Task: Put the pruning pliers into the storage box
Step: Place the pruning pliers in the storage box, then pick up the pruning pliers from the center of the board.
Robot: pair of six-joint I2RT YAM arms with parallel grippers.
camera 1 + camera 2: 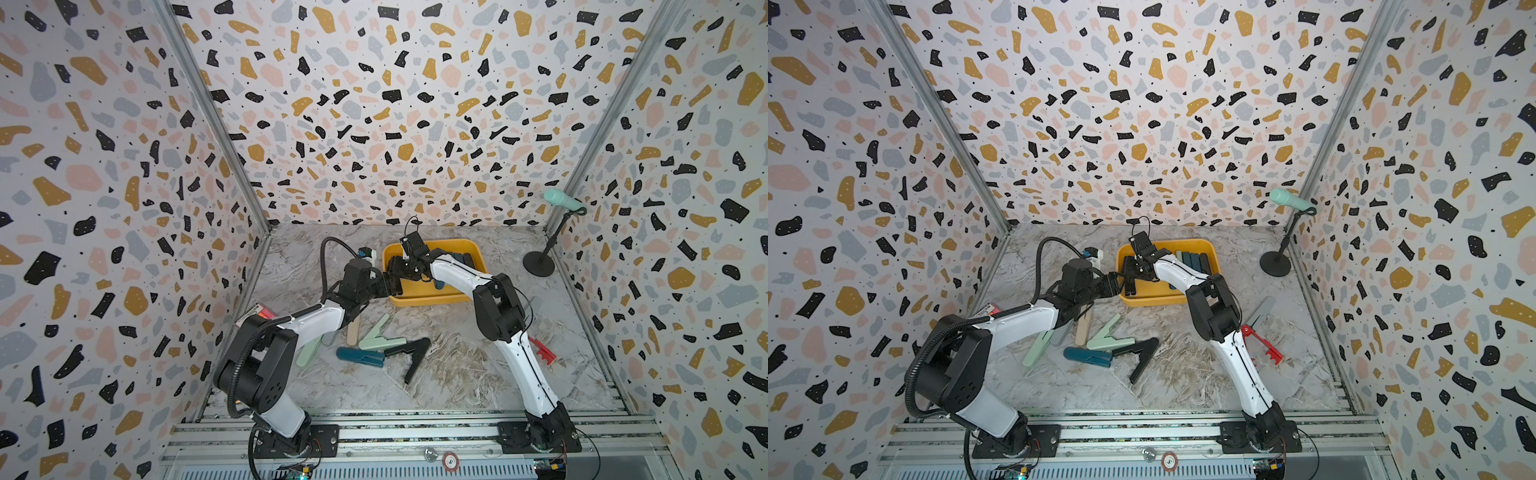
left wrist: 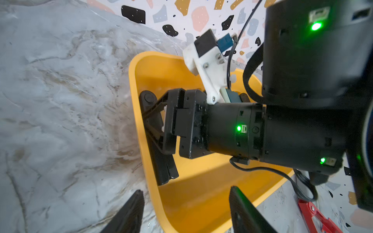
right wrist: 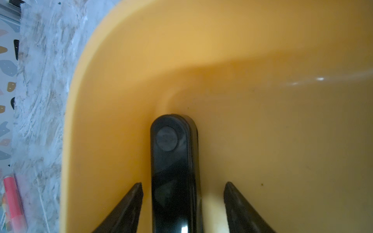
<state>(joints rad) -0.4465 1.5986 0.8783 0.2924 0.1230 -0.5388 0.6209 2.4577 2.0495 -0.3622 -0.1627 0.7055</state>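
The yellow storage box (image 1: 428,300) stands at the back middle of the table. A black pruning pliers (image 3: 173,161) lies flat along the box's left wall (image 3: 80,105). My right gripper (image 3: 183,183) straddles it, open, with a gap on each side of the tool. My left gripper (image 2: 186,188) is open and empty, its fingers on either side of the box's near left rim (image 2: 141,141). Several more pliers (image 1: 1192,262) lie in the box's right part. On the table lie mint (image 1: 378,338), teal (image 1: 359,356), black (image 1: 413,353), beige (image 1: 353,332) and red (image 1: 542,351) pliers.
A mint microphone (image 1: 561,199) on a black stand stands at the back right corner. A rainbow-striped packet (image 1: 255,313) lies by the left wall. A grey pliers (image 1: 1262,311) lies right of the right arm. Patterned walls close in three sides.
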